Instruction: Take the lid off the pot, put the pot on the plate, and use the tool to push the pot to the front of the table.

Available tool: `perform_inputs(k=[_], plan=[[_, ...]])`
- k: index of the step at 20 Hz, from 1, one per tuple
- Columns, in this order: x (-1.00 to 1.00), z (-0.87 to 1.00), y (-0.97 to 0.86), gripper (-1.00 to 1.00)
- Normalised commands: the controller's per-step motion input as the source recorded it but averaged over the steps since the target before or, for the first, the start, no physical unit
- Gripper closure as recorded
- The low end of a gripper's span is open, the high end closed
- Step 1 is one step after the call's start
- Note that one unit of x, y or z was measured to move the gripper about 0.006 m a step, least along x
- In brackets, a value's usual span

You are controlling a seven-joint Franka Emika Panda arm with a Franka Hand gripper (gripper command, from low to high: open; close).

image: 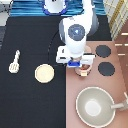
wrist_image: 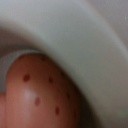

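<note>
End effector (image: 82,67) over pot (image: 84,70) on stove (image: 100,95), grip unclear, sink (image: 95,106) nearby

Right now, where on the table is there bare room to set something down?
Bare table lies below the tool and plate, and between them. It is crowded at the stove's edge, where the gripper hangs over the pot, burners and large sink nearby.

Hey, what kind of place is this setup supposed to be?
Probably a toy kitchen on a lab table: a stove block with black burners, a big sink, a plate and spatula. The pincer is down over the pot.
</note>
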Motion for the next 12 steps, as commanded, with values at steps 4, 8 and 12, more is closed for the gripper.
perform_inputs(k=[4, 8, 12], plan=[[0.0, -0.08, 0.01, 1.0], [0.0, 0.0, 0.04, 1.0], [0.0, 0.01, 0.03, 1.0]])
